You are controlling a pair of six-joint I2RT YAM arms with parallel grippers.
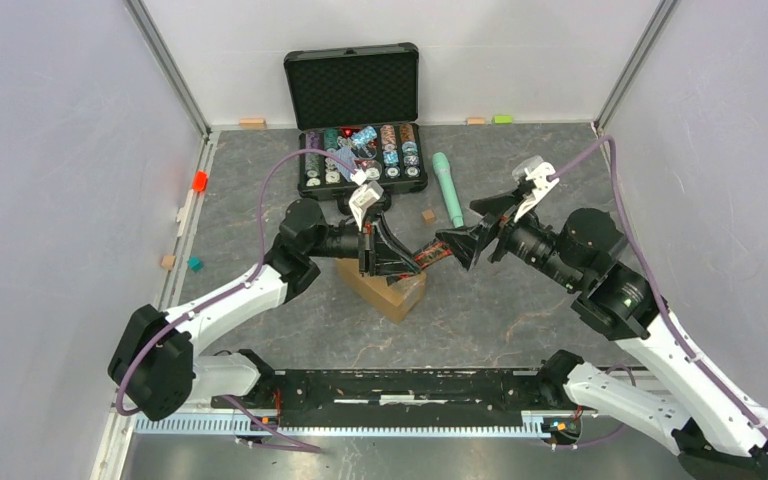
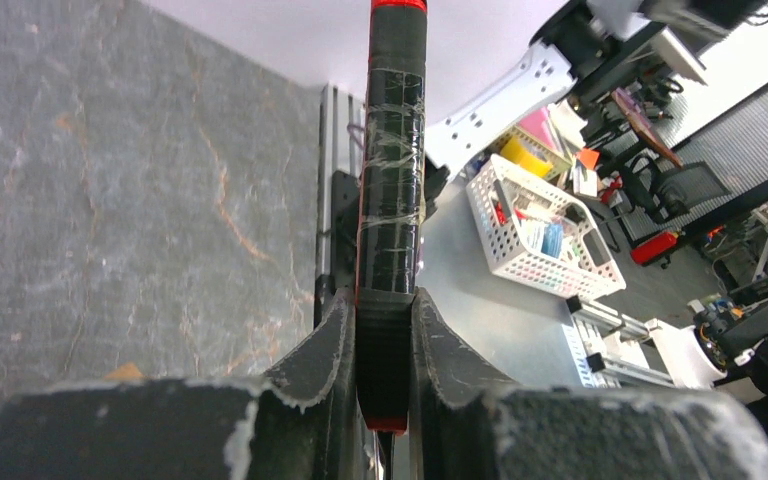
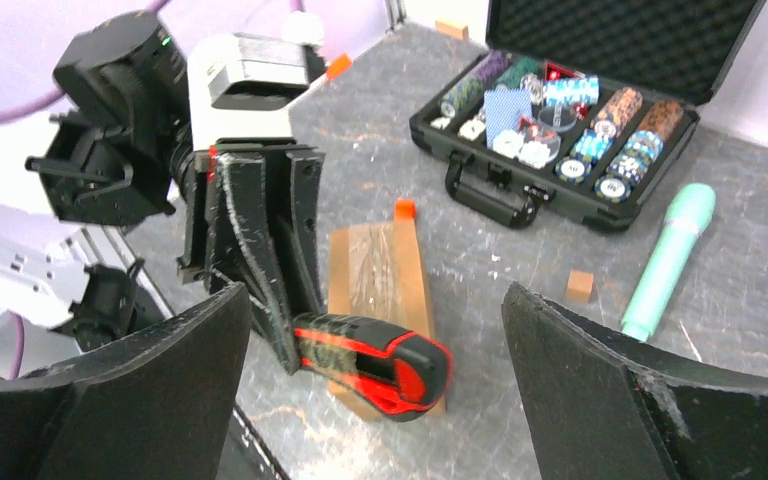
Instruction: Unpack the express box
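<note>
The express box (image 1: 392,291) is a small brown taped carton lying on the table; it also shows in the right wrist view (image 3: 380,265). My left gripper (image 1: 398,262) hovers high above it, shut on a black and red utility knife (image 1: 431,252), held by one end. The knife runs out from the left fingers in the left wrist view (image 2: 392,180). My right gripper (image 1: 460,243) is open, and the knife's free end (image 3: 400,365) points into the gap between its jaws without touching them. The left gripper (image 2: 385,335) clamps the knife on both flat sides.
An open black case of poker chips (image 1: 360,165) stands behind the box. A teal cylinder (image 1: 448,188) and a small wooden block (image 1: 427,215) lie to its right. An orange block (image 3: 404,209) sits at the box's far end. Small blocks (image 1: 199,181) lie along the left wall.
</note>
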